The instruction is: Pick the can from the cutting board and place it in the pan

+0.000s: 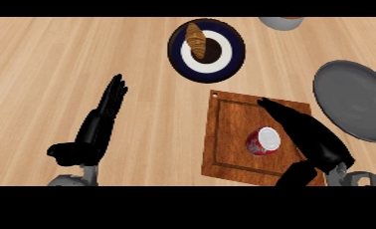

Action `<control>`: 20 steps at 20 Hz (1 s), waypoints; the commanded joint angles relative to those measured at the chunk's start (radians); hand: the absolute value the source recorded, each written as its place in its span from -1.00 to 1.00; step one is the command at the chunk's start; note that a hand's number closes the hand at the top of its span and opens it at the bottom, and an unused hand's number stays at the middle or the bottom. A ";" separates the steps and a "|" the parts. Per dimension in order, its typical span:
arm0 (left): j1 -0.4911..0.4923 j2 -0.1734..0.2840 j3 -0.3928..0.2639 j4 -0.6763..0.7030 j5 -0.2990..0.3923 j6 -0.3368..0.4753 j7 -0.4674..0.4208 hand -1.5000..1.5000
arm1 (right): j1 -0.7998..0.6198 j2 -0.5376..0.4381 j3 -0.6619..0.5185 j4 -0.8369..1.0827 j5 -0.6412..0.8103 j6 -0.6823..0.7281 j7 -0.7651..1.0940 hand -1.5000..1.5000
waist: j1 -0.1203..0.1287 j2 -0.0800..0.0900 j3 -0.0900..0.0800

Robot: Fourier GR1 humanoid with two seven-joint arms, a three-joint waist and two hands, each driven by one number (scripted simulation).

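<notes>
A red can (262,141) with a white top lies on the wooden cutting board (229,133) at the lower right. My right hand (312,136) hovers over the board just right of the can, fingers straight and pointing up-left, thumb below near the board's front edge; it does not hold the can. The grey pan (349,98) sits at the right edge, partly cut off. My left hand (99,123) rests open at the left, fingers pointing up, away from the board.
A dark blue plate (234,54) with a white ring around a dark brown centre holds a brown croissant (196,41) behind the board. A grey bowl (280,22) shows at the top edge. Bare wooden counter (66,58) spreads to the left.
</notes>
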 commanded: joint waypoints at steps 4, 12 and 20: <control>-0.061 -0.030 0.038 0.006 -0.023 -0.029 0.061 0.00 | -0.020 0.117 -0.035 0.038 0.075 0.046 0.034 -1.00 | -0.003 0.000 0.000; 0.038 -0.040 0.048 -0.074 -0.048 -0.061 0.050 0.00 | -0.038 0.175 -0.109 0.169 0.157 0.042 -0.098 -1.00 | 0.001 0.000 0.000; 0.003 -0.098 0.048 0.012 -0.103 -0.051 0.010 0.00 | -0.060 0.280 -0.085 0.342 0.276 -0.005 -0.132 -1.00 | -0.001 0.000 0.000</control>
